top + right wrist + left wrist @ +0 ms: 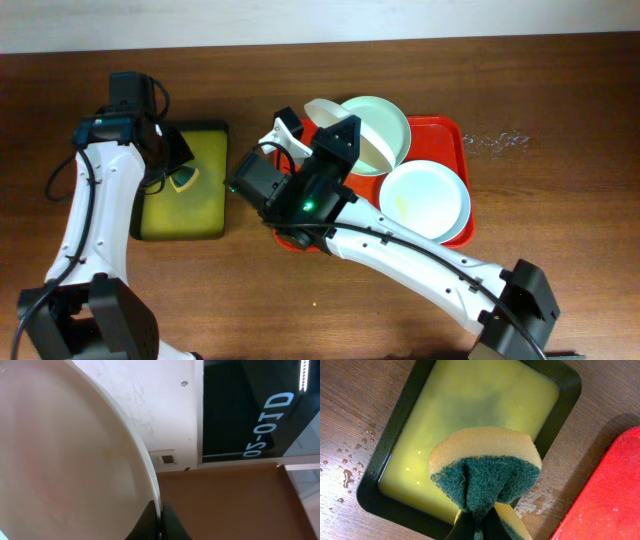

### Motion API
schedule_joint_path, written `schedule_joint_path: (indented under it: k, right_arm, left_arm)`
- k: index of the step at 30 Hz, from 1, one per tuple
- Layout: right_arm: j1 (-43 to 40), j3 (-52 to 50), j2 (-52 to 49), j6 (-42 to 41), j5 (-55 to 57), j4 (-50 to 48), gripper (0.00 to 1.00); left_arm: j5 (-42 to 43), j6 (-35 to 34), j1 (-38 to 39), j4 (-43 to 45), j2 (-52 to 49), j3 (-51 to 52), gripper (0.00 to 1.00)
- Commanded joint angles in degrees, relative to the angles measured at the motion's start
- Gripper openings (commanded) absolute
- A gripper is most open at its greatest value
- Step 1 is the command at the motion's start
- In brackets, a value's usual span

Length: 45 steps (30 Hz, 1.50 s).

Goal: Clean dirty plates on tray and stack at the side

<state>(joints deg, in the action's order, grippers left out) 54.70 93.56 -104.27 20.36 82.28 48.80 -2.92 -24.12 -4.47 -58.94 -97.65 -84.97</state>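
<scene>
A wooden table (560, 90) is filling the overhead view, with two robot arms reaching in from its near edge. The right arm (420, 260) is stretching diagonally from the lower right toward the middle. The left arm (95, 215) is rising along the left side.

A red tray (450, 135) is sitting right of centre. To its left, a smaller black tray (565, 390) is holding yellow liquid.

Two pale mint plates are lying flat on the red tray. The back plate (380, 122) is sitting at the tray's far edge. The front plate (430, 195) is sitting toward the near right corner and showing a faint yellowish smear.

The white plate (325, 108) is standing tilted on edge above the left end of the red tray. The right gripper (161, 517) is pinching its rim, with its jaws closed tightly on the plate.

The left gripper (475, 522) is hanging over the black tray. Its jaws are clamping a folded sponge (485, 467), yellow with a green scouring face.

Water droplets (347, 462) are dotting the wood beside the black tray.
</scene>
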Motion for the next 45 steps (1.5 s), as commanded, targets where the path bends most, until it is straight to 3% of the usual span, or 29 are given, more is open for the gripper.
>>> schedule_joint_path:
  k: [1,3,5,10,17,19,22,28,31,32,34,37,39,45]
  right_arm:
    - [0.0,1.1,0.8,-0.9,-3.2,-0.2,0.04]
    - [-3.1,-0.6,0.7,-9.5,-21.2,1.0,0.04]
    - [-6.8,-3.7,-0.2,-10.0,-31.6,0.9,0.04]
    - [-9.2,-1.5,3.1,-17.3,-24.6,0.8,0.04]
    - [-21.5,3.5,17.1,-17.2,-39.8,-0.6,0.04]
    - [-20.4,3.5,17.3,-11.5,-39.6,-0.2,0.04]
    - [-17.0,3.4,13.6,-8.3,-31.5,1.1,0.04]
    - [-9.4,3.4,-5.2,-7.8,0.8,5.0,0.04]
    - [-5.7,3.4,-9.9,0.4,8.9,5.0,0.04]
    - [-4.8,3.4,-10.2,-0.5,6.4,4.8,0.04]
    - [-4.6,3.4,-10.2,-2.7,-13.5,5.7,0.04]
    - [-5.1,3.7,-9.2,-9.0,-16.7,6.7,0.04]
    - [-7.5,4.0,-7.0,-12.4,-26.0,6.3,0.04]
    - [-32.4,4.1,-2.2,-14.0,-72.5,9.1,0.04]
  left_arm:
    - [0.6,-0.7,-0.2,0.1,0.9,0.5,0.0]
    - [0.6,-0.7,-0.2,0.1,0.9,0.5,0.0]
    - [0.6,-0.7,-0.2,0.2,0.9,0.5,0.0]
    - [0.6,-0.7,-0.2,0.5,0.9,0.5,0.0]
    - [0.6,-0.7,-0.2,0.8,0.9,0.5,0.0]
    - [0.3,-0.7,-0.2,1.2,0.9,0.5,0.0]
    - [0.2,-0.7,-0.2,1.2,0.9,0.5,0.0]
    - [0.2,-0.7,-0.2,1.2,0.9,0.5,0.0]
    - [0.2,-0.7,-0.2,1.2,0.9,0.5,0.0]
    - [0.2,-0.7,-0.2,1.2,0.9,0.5,0.0]
    - [0.2,-0.7,-0.2,1.2,0.9,0.5,0.0]
    - [0.2,-0.7,-0.2,1.2,0.9,0.5,0.0]
    - [0.2,-0.7,-0.2,1.2,0.9,0.5,0.0]
    - [0.2,-0.7,-0.2,1.2,0.9,0.5,0.0]
